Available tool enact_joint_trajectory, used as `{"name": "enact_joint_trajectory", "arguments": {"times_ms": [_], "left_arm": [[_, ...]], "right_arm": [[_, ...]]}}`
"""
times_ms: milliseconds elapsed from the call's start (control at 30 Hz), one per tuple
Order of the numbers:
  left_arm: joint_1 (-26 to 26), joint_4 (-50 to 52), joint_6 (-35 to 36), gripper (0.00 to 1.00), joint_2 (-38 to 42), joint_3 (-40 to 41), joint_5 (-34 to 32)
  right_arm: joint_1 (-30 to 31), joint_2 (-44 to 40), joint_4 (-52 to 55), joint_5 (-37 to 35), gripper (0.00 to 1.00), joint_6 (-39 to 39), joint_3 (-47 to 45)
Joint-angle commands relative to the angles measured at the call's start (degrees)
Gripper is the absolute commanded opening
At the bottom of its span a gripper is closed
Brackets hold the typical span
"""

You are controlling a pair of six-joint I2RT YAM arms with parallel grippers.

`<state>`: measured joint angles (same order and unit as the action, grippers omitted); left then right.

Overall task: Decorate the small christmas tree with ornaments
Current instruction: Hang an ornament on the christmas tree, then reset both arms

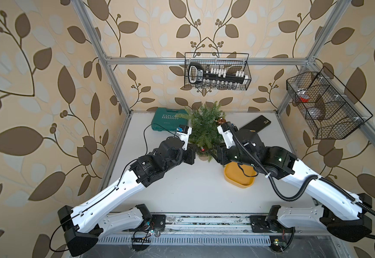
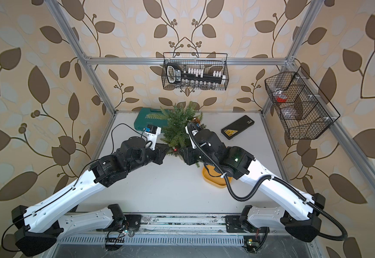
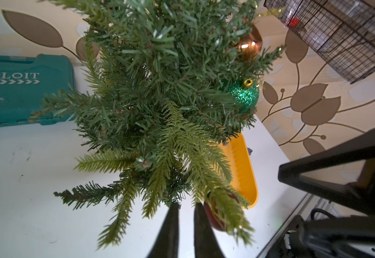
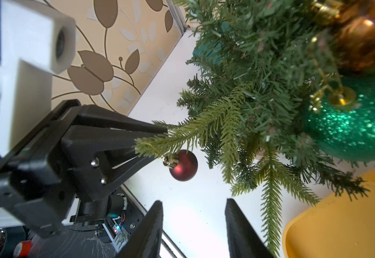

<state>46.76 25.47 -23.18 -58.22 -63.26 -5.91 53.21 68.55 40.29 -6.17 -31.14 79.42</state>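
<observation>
red bauble (image 4: 183, 166) hung, low twig (image 4: 171, 136) of tree (image 4: 260, 73) | L gripper (image 3: 186, 204) slightly parted, R gripper (image 4: 193, 202) spread, both empty | retract straight w/o snagging needles

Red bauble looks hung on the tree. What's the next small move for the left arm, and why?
Probably ease the left gripper straight back off the branch tip: its jaws stand parted beside it, the red bauble hangs there by its loop, and the open right gripper holds nothing.
</observation>
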Motion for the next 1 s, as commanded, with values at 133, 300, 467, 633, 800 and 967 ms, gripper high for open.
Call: {"name": "enact_joint_trajectory", "arguments": {"times_ms": [133,300,467,633,800,967], "left_arm": [[-0.7,2.1,-0.8,0.43,4.2,0.4,0.4],[-0.7,4.8,-1.4,0.50,6.4,1.2,1.1],[-0.7,8.1,-2.1,0.56,8.0,1.0,1.8],[-0.7,10.8,-3.0,0.65,9.7,1.6,2.8],[-0.7,13.7,-3.5,0.72,10.6,2.2,2.6],[-0.7,15.0,-5.0,0.83,12.2,3.8,1.2]], "right_arm": [[-0.7,-7.7,-2.4,0.4,0.65,0.7,-6.6],[-1.6,-11.3,-2.4,-0.2,0.75,1.3,-9.4],[-2.7,-13.4,-1.1,-0.1,0.85,1.8,-11.2],[-3.5,-16.6,0.2,-0.5,0.93,2.0,-13.5],[-4.0,-19.4,1.3,-1.4,1.00,1.7,-16.0],[-4.3,-21.9,1.7,-1.6,1.00,0.8,-19.1]]}}
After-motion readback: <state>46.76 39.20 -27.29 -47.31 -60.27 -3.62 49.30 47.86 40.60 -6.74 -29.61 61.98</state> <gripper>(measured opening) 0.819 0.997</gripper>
